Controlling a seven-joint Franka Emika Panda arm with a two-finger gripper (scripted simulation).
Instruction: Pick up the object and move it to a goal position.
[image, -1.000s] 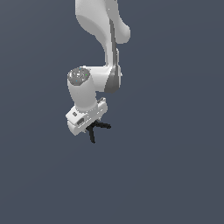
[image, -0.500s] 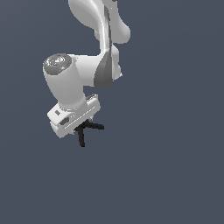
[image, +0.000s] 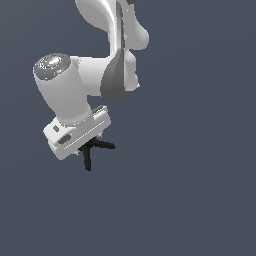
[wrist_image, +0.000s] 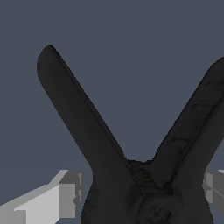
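Observation:
The object (image: 88, 159) is a small black thing of thin sticks branching from one centre. In the exterior view it hangs just below the white hand, off any surface. My gripper (image: 88, 143) is shut on its centre; the fingertips are mostly hidden by the hand. In the wrist view the object (wrist_image: 83, 118) fills the picture as two thick black sticks spreading in a V. The grey fingers (wrist_image: 65, 197) stand against its centre on both sides. My gripper (wrist_image: 142, 194) holds it there.
The white arm (image: 107, 75) reaches down from the top of the exterior view. Behind everything is a plain dark blue-grey ground (image: 200, 190) with no other objects, edges or goal marker in sight.
The hand has moved toward the exterior view's left and looks larger, carrying the black object along in its grip. The grip has not changed.

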